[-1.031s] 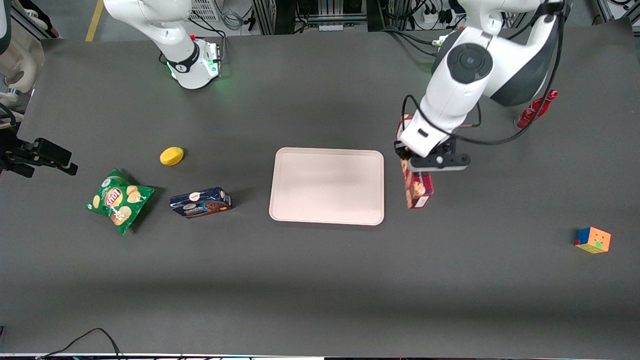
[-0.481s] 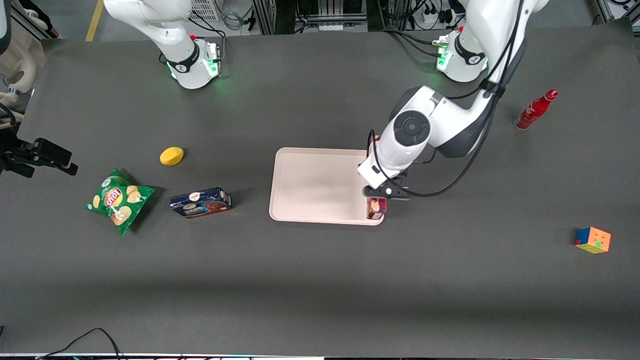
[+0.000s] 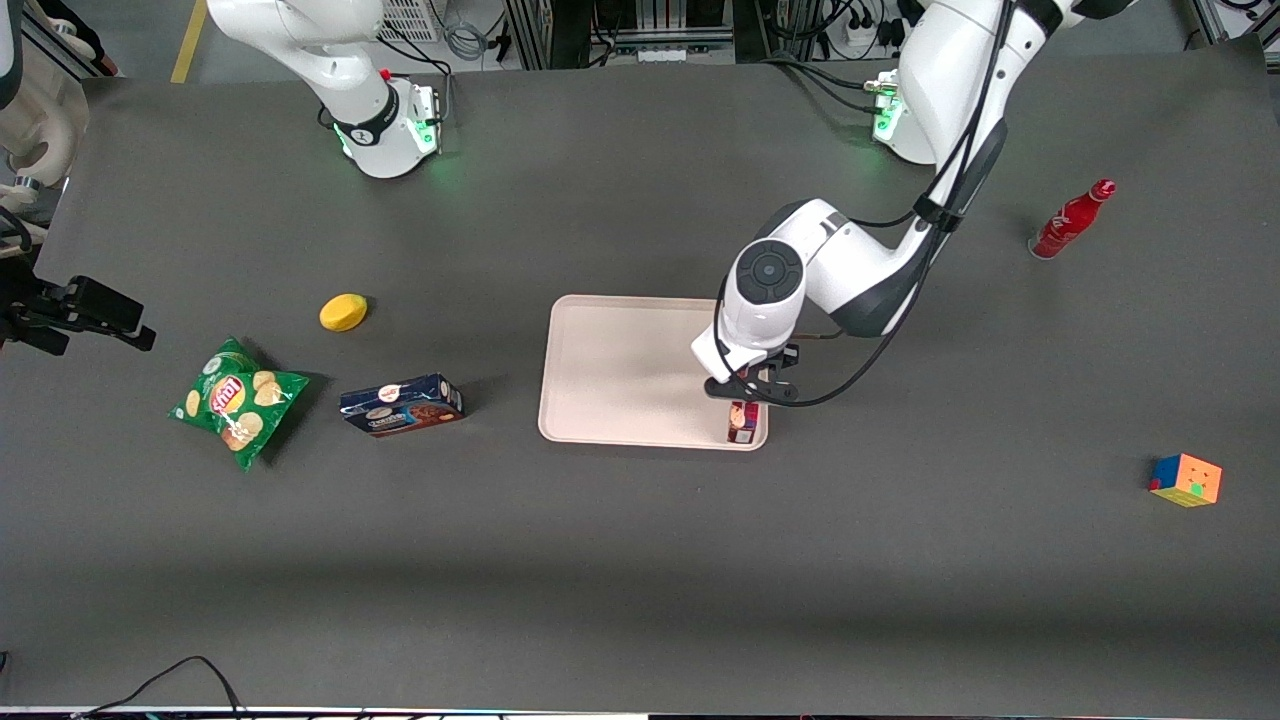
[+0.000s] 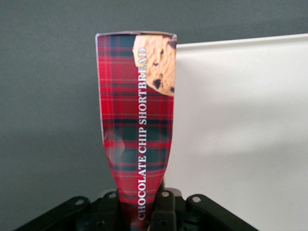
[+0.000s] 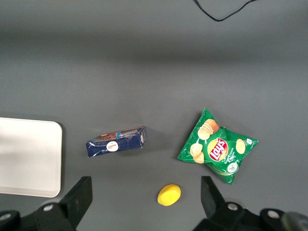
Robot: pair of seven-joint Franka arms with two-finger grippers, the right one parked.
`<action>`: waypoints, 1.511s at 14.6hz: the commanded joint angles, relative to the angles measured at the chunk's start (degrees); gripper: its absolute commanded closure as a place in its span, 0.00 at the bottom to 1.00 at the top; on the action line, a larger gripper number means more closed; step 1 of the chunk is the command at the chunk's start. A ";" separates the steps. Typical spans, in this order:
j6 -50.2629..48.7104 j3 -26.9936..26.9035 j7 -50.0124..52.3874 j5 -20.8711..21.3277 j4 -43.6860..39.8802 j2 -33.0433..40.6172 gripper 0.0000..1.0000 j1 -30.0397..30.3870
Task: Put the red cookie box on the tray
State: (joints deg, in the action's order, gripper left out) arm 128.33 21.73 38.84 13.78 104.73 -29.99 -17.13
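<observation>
My left gripper (image 3: 745, 392) is shut on the red cookie box (image 3: 742, 422), a long tartan carton printed with cookies and "CHOCOLATE CHIP SHORTBREAD". Both fingers (image 4: 165, 208) of the gripper (image 4: 139, 211) pinch one end of the box (image 4: 137, 120), and the carton is squeezed narrow between them. The box hangs over the pale tray (image 3: 640, 370), just inside the rim at the working arm's end, at the corner nearer the front camera. In the front view the wrist hides most of the box. Whether the box touches the tray (image 4: 240, 120) I cannot tell.
A dark-blue cookie box (image 3: 401, 404), a green chips bag (image 3: 236, 398) and a yellow object (image 3: 343, 311) lie toward the parked arm's end. A red bottle (image 3: 1072, 218) and a coloured cube (image 3: 1186, 479) stand toward the working arm's end.
The gripper carried the red cookie box from beside the tray to over the tray's corner, then shifted a little farther inward over the tray.
</observation>
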 commanded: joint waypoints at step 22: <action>-6.40 -2.13 5.46 -2.88 -4.43 6.42 0.00 0.34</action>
State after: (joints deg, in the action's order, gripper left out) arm 129.38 20.97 44.14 11.98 103.31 -28.90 -16.75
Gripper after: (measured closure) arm 0.000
